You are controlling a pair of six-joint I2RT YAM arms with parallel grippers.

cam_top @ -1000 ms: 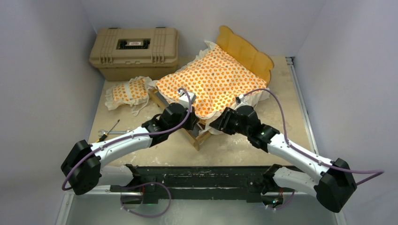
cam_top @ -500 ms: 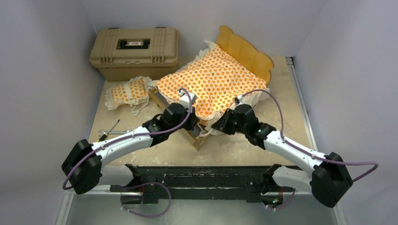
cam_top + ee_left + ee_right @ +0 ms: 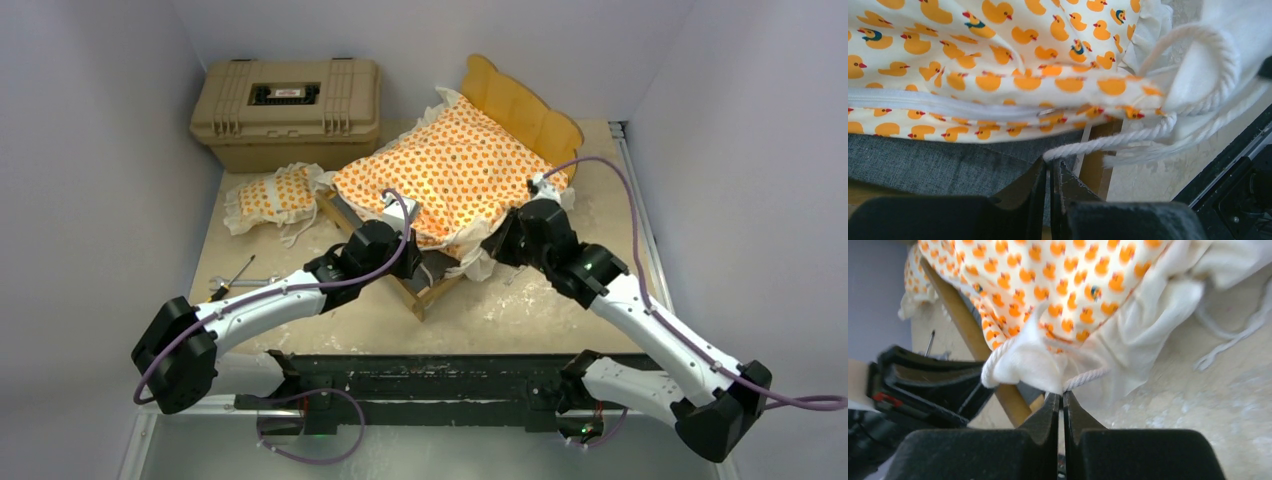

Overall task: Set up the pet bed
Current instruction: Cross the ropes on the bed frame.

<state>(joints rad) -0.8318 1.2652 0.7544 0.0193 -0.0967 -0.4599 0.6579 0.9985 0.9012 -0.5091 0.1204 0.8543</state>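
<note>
The pet bed's light-wood frame (image 3: 432, 292) stands mid-table, its scalloped headboard (image 3: 520, 105) at the back. On it lies the duck-print mattress cushion (image 3: 450, 175), skewed, with its near end hanging over the frame. The matching pillow (image 3: 275, 195) lies on the table to the left of the bed. My left gripper (image 3: 420, 262) is at the near corner, shut on the end of the cushion's white cord (image 3: 1108, 142), above the grey base (image 3: 923, 160). My right gripper (image 3: 492, 252) is shut on the cushion's white ruffle corner (image 3: 1023, 365), where a cord (image 3: 1088, 376) comes out.
A tan hard case (image 3: 288, 105) stands at the back left. A small screwdriver (image 3: 232, 277) lies near the left arm. More loose white cord (image 3: 1233, 335) trails on the table to the right of the bed. Walls close in on both sides.
The right gripper has closed on the ruffle corner and swung right and back, drawing the cushion's near right corner with it. The left arm has held still.
</note>
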